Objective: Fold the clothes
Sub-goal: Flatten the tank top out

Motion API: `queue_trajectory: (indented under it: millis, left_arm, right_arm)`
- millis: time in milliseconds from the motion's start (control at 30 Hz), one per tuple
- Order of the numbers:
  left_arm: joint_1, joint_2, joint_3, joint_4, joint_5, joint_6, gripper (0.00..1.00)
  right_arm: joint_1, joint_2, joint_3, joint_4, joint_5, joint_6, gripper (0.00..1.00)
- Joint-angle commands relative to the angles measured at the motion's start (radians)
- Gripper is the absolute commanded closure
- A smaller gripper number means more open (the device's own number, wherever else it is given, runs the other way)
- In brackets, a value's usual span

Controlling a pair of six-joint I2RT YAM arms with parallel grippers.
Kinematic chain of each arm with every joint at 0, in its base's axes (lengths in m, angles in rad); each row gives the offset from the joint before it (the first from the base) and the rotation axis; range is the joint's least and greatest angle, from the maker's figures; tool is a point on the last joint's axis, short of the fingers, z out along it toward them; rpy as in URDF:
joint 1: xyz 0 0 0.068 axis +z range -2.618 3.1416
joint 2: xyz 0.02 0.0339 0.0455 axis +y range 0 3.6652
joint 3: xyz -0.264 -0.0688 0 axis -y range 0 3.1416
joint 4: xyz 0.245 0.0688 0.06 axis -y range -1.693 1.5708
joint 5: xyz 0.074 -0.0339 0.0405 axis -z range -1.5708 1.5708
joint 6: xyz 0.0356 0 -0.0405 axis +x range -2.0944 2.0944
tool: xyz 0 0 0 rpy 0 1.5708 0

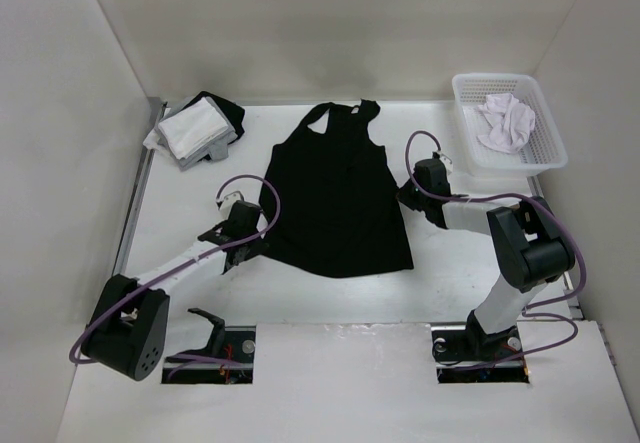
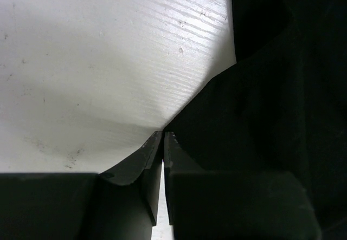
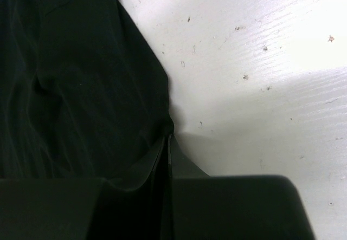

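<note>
The clothes (image 1: 335, 193), a black sleeveless top, lie spread flat mid-table with the straps at the far end. My left gripper (image 1: 260, 247) is low at the top's left side near the hem. In the left wrist view its jaws (image 2: 163, 134) stand almost together, and the black fabric (image 2: 271, 115) is drawn to a point at their tips. My right gripper (image 1: 404, 196) is at the top's right edge. The right wrist view shows that gripper (image 3: 169, 137) shut on the fabric (image 3: 81, 88) edge, which puckers into the tips.
A stack of white and black garments (image 1: 195, 131) lies at the back left. A white basket (image 1: 505, 77) holding a white cloth (image 1: 505, 123) stands at the back right. White walls close in the table on three sides.
</note>
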Motion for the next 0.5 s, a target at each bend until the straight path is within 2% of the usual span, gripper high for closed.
queue_trajectory:
  millis: [0, 233, 367, 467]
  left_arm:
    - [-0.006, -0.025, 0.002, -0.055, 0.008, -0.006, 0.98]
    - [-0.018, -0.311, 0.017, -0.126, -0.046, -0.079, 1.0]
    - [-0.007, -0.497, -0.015, -0.213, -0.136, -0.121, 1.0]
    - [0.009, -0.603, -0.047, -0.267, -0.172, -0.155, 1.0]
  right_arm:
    - [0.0, -0.028, -0.01, 0.059, 0.007, 0.004, 0.89]
    - [0.004, -0.135, -0.078, 0.036, 0.045, 0.006, 0.67]
    - [0.046, -0.277, -0.179, -0.039, 0.099, -0.009, 0.62]
    - [0.125, -0.4, -0.265, -0.135, 0.136, -0.012, 0.6]
